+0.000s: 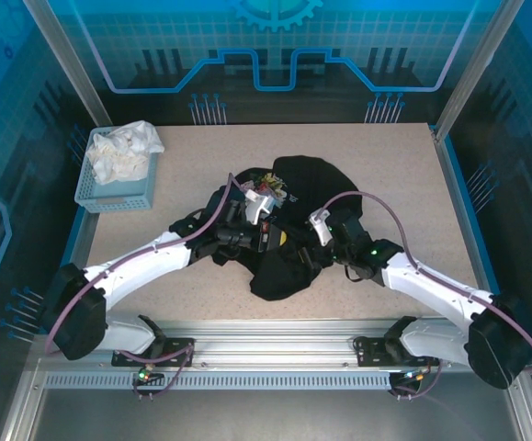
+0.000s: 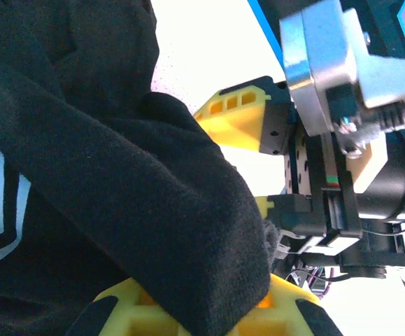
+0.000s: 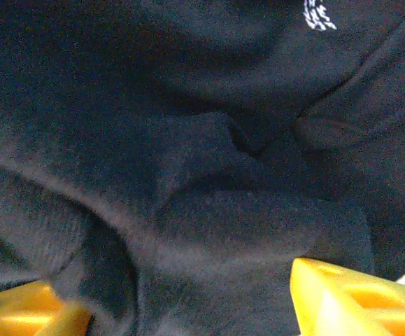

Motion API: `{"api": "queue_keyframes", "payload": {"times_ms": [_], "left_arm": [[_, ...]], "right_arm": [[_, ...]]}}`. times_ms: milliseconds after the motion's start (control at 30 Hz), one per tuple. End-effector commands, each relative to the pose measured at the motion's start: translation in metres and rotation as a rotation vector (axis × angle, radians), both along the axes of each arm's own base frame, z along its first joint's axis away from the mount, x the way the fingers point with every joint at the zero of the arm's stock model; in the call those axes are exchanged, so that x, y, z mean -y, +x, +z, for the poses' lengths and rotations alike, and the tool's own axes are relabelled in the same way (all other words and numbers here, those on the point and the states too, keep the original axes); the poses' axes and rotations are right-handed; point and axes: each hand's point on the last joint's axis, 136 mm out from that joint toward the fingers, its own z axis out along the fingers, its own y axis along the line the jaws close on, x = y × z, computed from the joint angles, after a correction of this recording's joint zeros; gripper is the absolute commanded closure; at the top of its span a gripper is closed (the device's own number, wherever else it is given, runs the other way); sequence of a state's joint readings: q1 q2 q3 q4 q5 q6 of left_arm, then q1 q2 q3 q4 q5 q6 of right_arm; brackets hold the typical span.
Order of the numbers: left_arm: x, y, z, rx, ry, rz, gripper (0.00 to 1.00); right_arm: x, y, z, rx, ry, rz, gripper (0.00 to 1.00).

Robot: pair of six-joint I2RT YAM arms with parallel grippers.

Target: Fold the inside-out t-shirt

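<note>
- Nearest us, two arms reach in from the near edge of the table (image 1: 201,147) and meet at its middle, one on each side of a dark heap.
- That heap is the inside-out t-shirt (image 1: 304,179), black and crumpled rather than spread flat. Its long axis runs roughly near to far, leaning slightly right at the far end.
- The left gripper (image 2: 209,318) is narrow. Its yellow fingers sit close together with a thick fold of black fabric running down between them, so we judge that it holds the shirt.
- The right gripper (image 3: 185,301) is wide. Its yellow fingers stand at opposite edges of its wrist view, and a rumpled ridge of shirt lies loose in the gap.
- The two grippers sit just beside each other at the heap's waist, with cloth extending both nearer and farther. We judge the coming move turns on the right gripper closing on that ridge, so both can draw the cloth sideways, across the long axis.
- A scrap of multicoloured print (image 1: 267,177) shows just beyond the left gripper.
- Farthest, at the far left and well apart, a blue basket (image 1: 118,195) holds a white cloth (image 1: 123,152).
</note>
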State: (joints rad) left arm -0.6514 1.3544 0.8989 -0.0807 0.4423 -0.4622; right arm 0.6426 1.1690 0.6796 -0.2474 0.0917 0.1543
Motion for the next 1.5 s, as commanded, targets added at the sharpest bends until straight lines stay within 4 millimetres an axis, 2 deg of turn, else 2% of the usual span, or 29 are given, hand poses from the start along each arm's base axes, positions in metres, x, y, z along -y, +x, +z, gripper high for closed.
{"api": "queue_keyframes", "payload": {"times_ms": [0, 33, 67, 100, 167, 200, 333, 433, 500, 533, 600, 700, 800, 900, 967, 1033, 1200, 1467], "left_arm": [[-0.006, -0.004, 0.004, 0.021, -0.002, -0.013, 1.00], [-0.007, -0.004, 0.002, 0.019, 0.000, -0.010, 1.00], [-0.010, -0.003, 0.002, 0.018, 0.002, -0.003, 1.00], [-0.012, -0.001, 0.002, 0.021, 0.004, 0.005, 1.00], [-0.019, 0.003, 0.001, 0.028, 0.012, 0.036, 1.00], [-0.024, 0.006, 0.000, 0.033, 0.015, 0.055, 1.00], [-0.046, 0.026, -0.002, 0.051, 0.040, 0.168, 1.00], [-0.063, 0.045, -0.007, 0.086, 0.106, 0.270, 1.00], [-0.074, 0.057, -0.009, 0.113, 0.165, 0.338, 0.99], [-0.079, 0.062, -0.010, 0.125, 0.196, 0.366, 0.94], [-0.091, 0.068, -0.014, 0.137, 0.257, 0.417, 0.79], [-0.103, 0.059, -0.013, 0.150, 0.299, 0.443, 0.61], [-0.109, 0.035, -0.006, 0.198, 0.313, 0.435, 0.51], [-0.101, 0.003, 0.000, 0.211, 0.272, 0.374, 0.45], [-0.087, -0.014, 0.007, 0.187, 0.205, 0.323, 0.42], [-0.071, -0.023, 0.011, 0.135, 0.111, 0.283, 0.42], [-0.034, -0.022, 0.010, -0.007, -0.028, 0.210, 0.44], [-0.014, -0.023, -0.008, -0.087, -0.077, 0.179, 0.46]], "right_arm": [[-0.020, 0.019, 0.016, 0.044, 0.072, 0.043, 0.37], [-0.028, 0.021, 0.017, 0.041, 0.096, 0.069, 0.38], [-0.035, 0.022, 0.019, 0.032, 0.123, 0.094, 0.45], [-0.040, 0.022, 0.020, 0.021, 0.142, 0.115, 0.53], [-0.047, 0.017, 0.026, -0.009, 0.188, 0.165, 0.78], [-0.048, 0.013, 0.028, -0.023, 0.212, 0.188, 0.85], [-0.058, -0.018, 0.047, -0.102, 0.384, 0.340, 0.98], [-0.067, -0.041, 0.066, -0.133, 0.503, 0.445, 1.00], [-0.071, -0.046, 0.079, -0.126, 0.567, 0.481, 1.00], [-0.073, -0.047, 0.084, -0.122, 0.594, 0.489, 1.00], [-0.075, -0.045, 0.091, -0.113, 0.628, 0.488, 1.00], [-0.077, -0.038, 0.095, -0.125, 0.649, 0.468, 1.00], [-0.078, -0.034, 0.094, -0.134, 0.646, 0.457, 1.00], [-0.076, -0.030, 0.091, -0.132, 0.642, 0.438, 1.00], [-0.075, -0.028, 0.090, -0.127, 0.640, 0.425, 1.00], [-0.073, -0.026, 0.088, -0.128, 0.636, 0.414, 1.00], [-0.068, -0.022, 0.085, -0.139, 0.632, 0.385, 1.00], [-0.059, -0.013, 0.090, -0.108, 0.643, 0.327, 1.00]]}}
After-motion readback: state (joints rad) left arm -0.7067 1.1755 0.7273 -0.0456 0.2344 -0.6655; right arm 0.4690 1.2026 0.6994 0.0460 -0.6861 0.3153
